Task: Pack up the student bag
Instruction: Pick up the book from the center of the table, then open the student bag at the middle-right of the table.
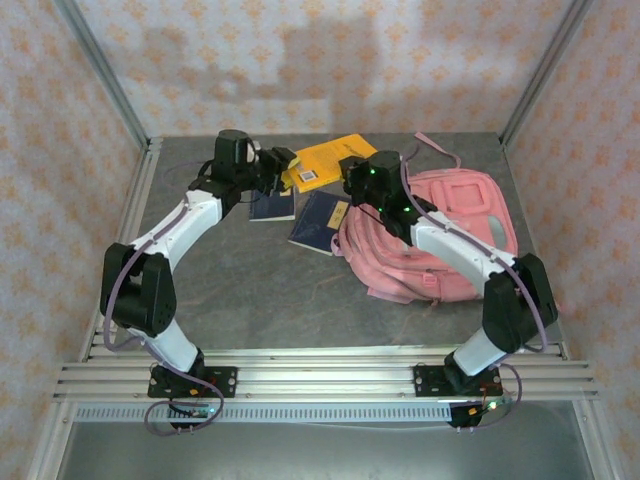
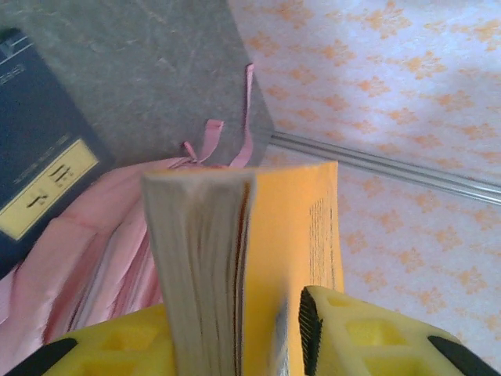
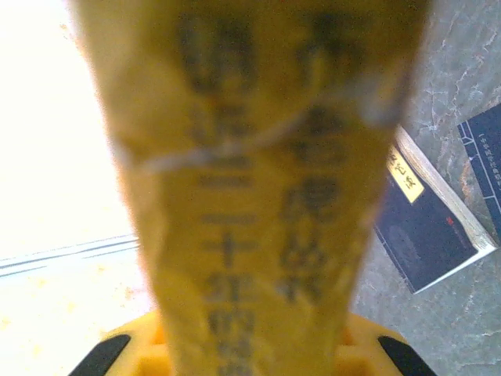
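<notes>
R gripper (image 3: 250, 348) pinches yellow book (image 1: 325, 158), L gripper closing on opposite edge.

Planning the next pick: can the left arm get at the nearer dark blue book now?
Probably not yet: the left gripper is closing on the yellow book, which the right gripper holds. The dark blue book itself lies uncovered nearby.

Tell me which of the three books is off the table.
The yellow book, held up by the right pincer, with the left pincer closing on it. The two dark blue books lie on the table.
</notes>
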You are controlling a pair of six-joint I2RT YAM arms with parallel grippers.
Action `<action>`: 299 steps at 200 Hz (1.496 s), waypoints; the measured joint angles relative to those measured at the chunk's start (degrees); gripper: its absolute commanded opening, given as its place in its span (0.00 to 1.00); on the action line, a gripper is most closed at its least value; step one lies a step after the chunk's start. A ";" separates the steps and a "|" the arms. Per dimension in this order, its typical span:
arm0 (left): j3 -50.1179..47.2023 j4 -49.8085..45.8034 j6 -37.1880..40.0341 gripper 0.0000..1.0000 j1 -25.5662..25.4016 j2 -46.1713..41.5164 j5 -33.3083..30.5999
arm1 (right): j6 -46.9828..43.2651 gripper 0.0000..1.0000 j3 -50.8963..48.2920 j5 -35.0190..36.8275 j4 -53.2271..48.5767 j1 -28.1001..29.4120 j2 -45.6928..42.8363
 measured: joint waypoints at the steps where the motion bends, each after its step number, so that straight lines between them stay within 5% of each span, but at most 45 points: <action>1: 0.07 0.26 0.00 0.38 -0.02 0.09 -0.04 | 0.04 0.00 -0.07 0.09 0.02 -0.02 -0.11; 33: 1.40 2.93 -0.96 0.33 -1.01 0.98 -0.55 | 1.01 0.00 -0.26 1.29 0.31 -0.15 -0.76; 85: 1.81 5.53 -1.60 0.00 -1.95 1.44 -1.18 | 2.05 0.04 -0.26 1.62 0.26 -0.46 -1.01; 131: 1.81 5.25 -0.07 0.00 -2.49 1.31 -0.76 | -6.36 0.44 4.52 2.34 -13.00 -0.66 -2.12; 210: 1.31 -14.60 18.56 0.00 -1.46 -7.37 -3.89 | -44.85 0.70 33.46 11.87 -65.07 -2.05 10.32; 253: -1.09 -23.08 25.40 0.00 -1.49 -9.35 -4.31 | -56.59 0.72 34.29 19.82 -74.49 -2.64 17.84; 299: -1.44 -27.08 29.33 0.00 -1.49 -9.62 -5.29 | -60.59 0.62 33.07 17.33 -74.75 -5.35 20.26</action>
